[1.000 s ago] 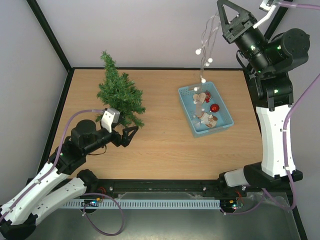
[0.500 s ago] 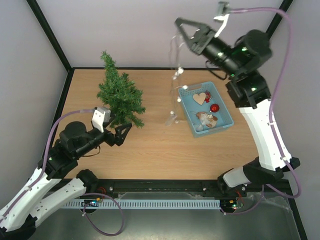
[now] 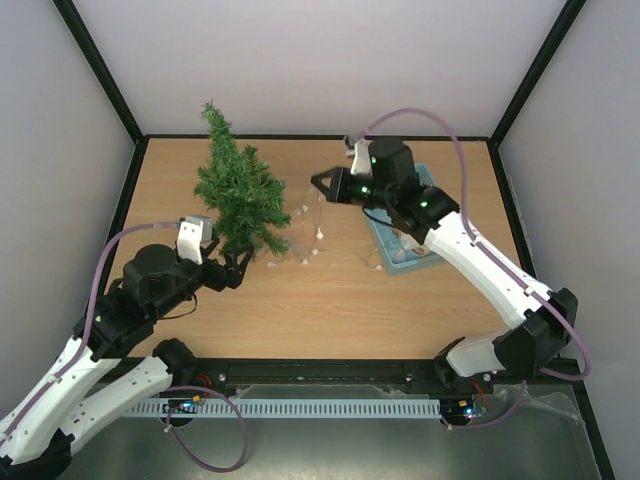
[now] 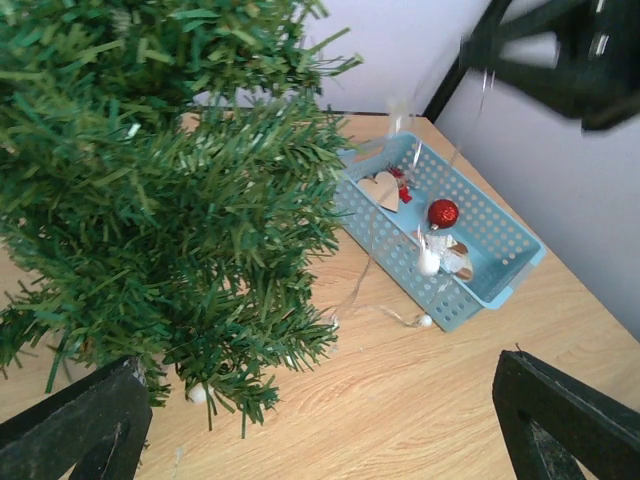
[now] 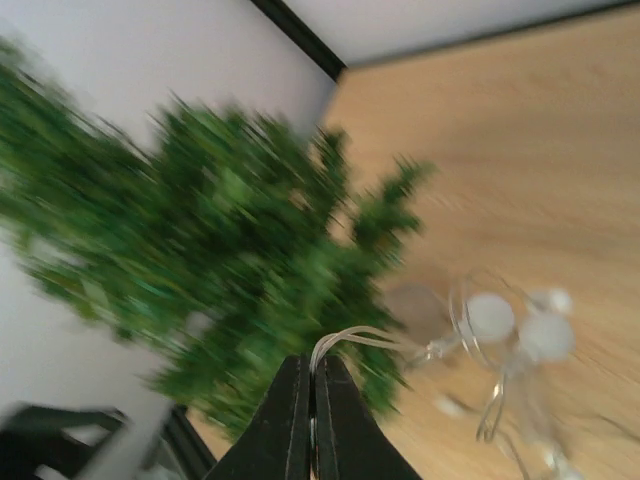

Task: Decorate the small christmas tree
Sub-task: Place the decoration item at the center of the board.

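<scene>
While the left gripper (image 3: pixel 238 268) sits wide open and empty at the foot of the tree (image 3: pixel 238 190), the tree stands upright, left rear of the table (image 3: pixel 330 300). The light string (image 3: pixel 312 232) dangles just right of it, pinched in the fully closed right gripper (image 3: pixel 318 182), with the basket (image 4: pixel 480 300) further right. Step looks like draping the lights. Next the string probably needs lifting over the branches, then releasing.

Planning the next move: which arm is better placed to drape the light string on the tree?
Likely right. The right gripper is shut on the light string beside the small christmas tree; the left gripper is open and empty.
</scene>
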`<action>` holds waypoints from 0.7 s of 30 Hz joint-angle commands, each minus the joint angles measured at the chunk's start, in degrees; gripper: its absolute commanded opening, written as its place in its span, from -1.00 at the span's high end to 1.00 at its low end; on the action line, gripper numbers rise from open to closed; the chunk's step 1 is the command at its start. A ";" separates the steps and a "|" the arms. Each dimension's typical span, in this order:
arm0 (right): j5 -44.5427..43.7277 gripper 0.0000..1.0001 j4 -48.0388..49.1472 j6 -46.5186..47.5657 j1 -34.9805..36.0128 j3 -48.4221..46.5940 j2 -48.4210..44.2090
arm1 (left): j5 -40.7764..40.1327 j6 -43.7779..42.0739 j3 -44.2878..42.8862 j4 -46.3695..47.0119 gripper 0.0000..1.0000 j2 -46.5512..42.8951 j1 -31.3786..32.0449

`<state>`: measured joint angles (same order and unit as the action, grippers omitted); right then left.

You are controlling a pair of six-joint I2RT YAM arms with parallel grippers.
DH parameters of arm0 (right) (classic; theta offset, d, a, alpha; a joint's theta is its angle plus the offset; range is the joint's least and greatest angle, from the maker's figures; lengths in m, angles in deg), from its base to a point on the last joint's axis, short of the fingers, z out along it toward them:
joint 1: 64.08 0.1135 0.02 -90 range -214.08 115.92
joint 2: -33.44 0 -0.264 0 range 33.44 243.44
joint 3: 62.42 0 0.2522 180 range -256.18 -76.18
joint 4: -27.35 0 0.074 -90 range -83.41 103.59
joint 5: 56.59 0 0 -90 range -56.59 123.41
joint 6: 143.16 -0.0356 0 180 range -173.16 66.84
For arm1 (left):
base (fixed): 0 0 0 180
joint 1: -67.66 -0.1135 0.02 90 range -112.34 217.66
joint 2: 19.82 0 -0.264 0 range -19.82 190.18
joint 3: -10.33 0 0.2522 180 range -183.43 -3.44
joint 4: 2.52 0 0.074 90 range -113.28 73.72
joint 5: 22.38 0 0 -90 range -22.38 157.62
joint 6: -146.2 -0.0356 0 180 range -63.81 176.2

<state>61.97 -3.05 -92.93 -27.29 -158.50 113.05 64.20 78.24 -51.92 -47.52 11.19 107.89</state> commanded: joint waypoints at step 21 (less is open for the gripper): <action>-12.22 0.64 -15.75 -0.30 0.47 33.78 -22.02 | -3.90 5.56 1.54 5.28 -0.90 3.62 0.20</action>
<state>53.38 -17.94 -88.40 -27.18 -128.54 92.53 59.98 84.29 -51.38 -45.16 14.03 107.89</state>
